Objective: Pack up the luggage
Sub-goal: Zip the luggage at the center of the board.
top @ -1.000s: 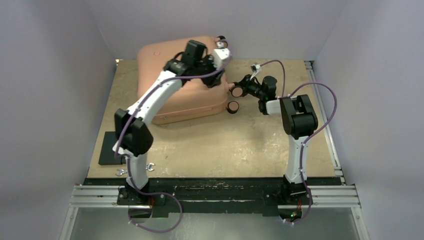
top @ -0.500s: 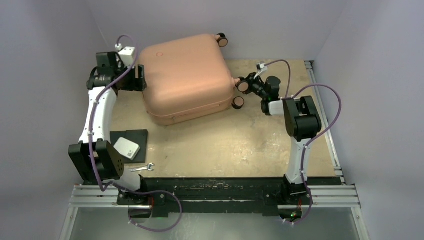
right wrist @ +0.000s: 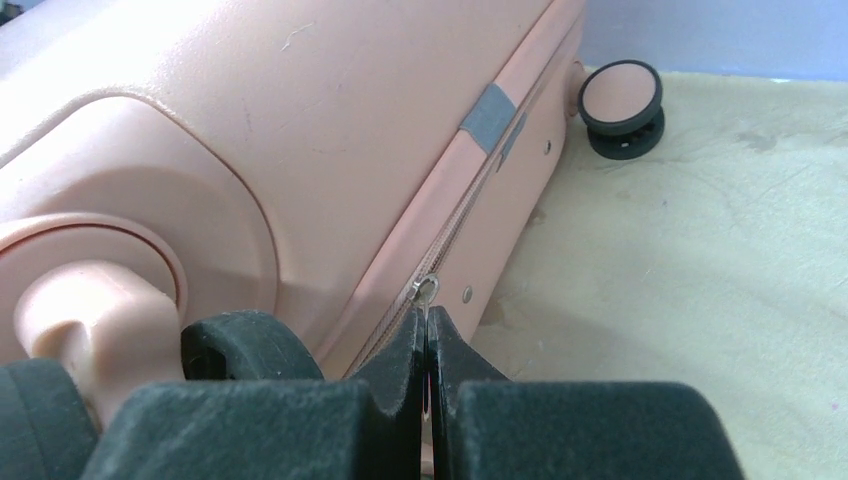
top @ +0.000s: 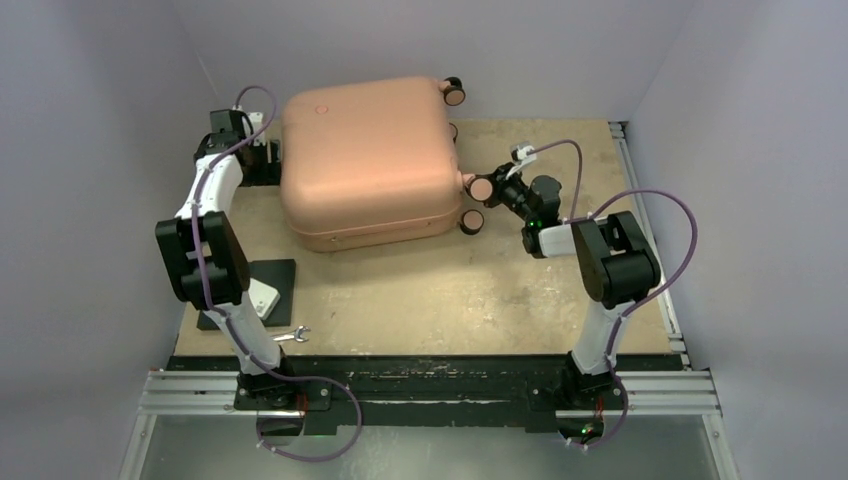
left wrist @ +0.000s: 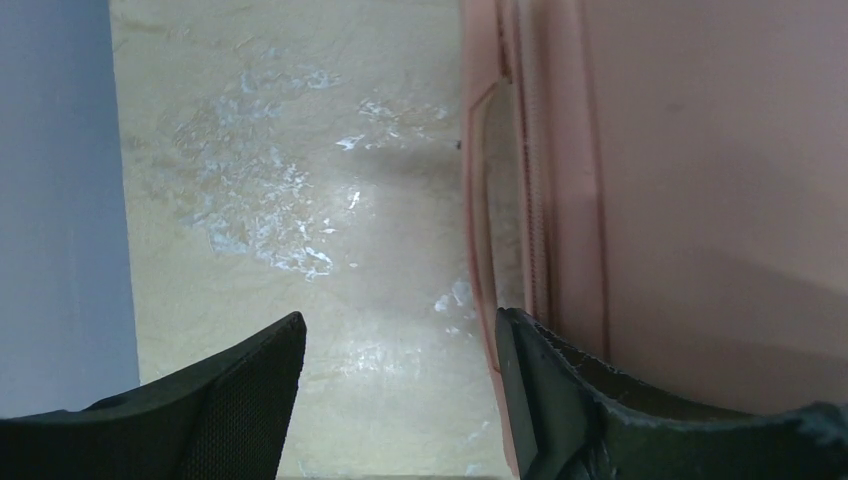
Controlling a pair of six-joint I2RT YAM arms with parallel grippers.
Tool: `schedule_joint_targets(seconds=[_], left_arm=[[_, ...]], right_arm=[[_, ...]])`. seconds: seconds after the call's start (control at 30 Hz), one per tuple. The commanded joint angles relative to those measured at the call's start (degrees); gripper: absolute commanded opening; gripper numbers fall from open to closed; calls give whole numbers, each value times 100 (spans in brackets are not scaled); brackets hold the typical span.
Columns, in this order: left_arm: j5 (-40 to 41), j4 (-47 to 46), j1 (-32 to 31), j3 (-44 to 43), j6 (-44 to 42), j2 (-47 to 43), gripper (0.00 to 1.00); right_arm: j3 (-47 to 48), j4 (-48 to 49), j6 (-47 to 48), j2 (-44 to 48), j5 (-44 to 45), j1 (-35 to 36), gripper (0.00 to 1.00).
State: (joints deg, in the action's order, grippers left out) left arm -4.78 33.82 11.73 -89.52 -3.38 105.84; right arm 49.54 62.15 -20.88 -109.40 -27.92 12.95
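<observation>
The luggage [top: 365, 150], a salmon-pink hard-shell suitcase, lies flat and closed on the worktop [top: 420, 290], toward the far edge and left of centre, its wheeled end facing right. With the shell shut, nothing of its inside shows.

The left gripper [left wrist: 400, 330] sits at the luggage's left side, near the worktop's far-left corner. Its jaws stand wide, bare worktop showing between them. One finger [left wrist: 560, 400] lies just beside the shell below the side handle [left wrist: 480, 200]; whether it touches cannot be told. The other finger is well clear, and nothing is held. The left arm rises from the near edge to a raised elbow over the near-left part, and its forearm runs on toward the far-left corner.

The right gripper [right wrist: 427, 325] is at the wheeled end, between two wheels [top: 472, 220]. Its fingers are pressed together against the zip line, and the zip pull [right wrist: 428, 289] shows its metal ring just above the tips. Whether the tab is pinched between them cannot be told. The right arm's elbow stands over the right side, and its forearm points left and away toward the luggage.

A black pad [top: 275, 280] with a white box [top: 262, 297] on it lies near the near-left corner, a wrench [top: 292, 335] beside it
</observation>
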Motion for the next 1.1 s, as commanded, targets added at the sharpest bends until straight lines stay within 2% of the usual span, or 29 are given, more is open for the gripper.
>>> schedule_joint_targets(seconds=[0.0,0.23,0.43,0.63,0.77,0.83,0.97,1.07], left_arm=[[259,-130,-65,-367,228,288,69],[336,-208,-62,-674,237,883,67],[-509,144,-53,-1202,499,1410,65],[-1203,-127,72,-917,541,1130,65],[-1831,217,65,-1184,372,1605,63],[-1887,403,44,-1327,224,1909,61],[-1602,335,35,-1281,44,2108,52],[-1407,232,17,-1122,31,2149,37]], right_arm=[[-352,970,56,729,-212,394,0],[-760,874,21,1249,-218,533,0],[-855,686,196,1308,-131,529,0],[-851,648,278,1266,-57,531,0],[-773,634,243,1183,-47,533,0],[-772,655,242,1160,-25,533,0],[-797,634,270,1137,11,533,0],[-810,610,344,1126,38,533,0]])
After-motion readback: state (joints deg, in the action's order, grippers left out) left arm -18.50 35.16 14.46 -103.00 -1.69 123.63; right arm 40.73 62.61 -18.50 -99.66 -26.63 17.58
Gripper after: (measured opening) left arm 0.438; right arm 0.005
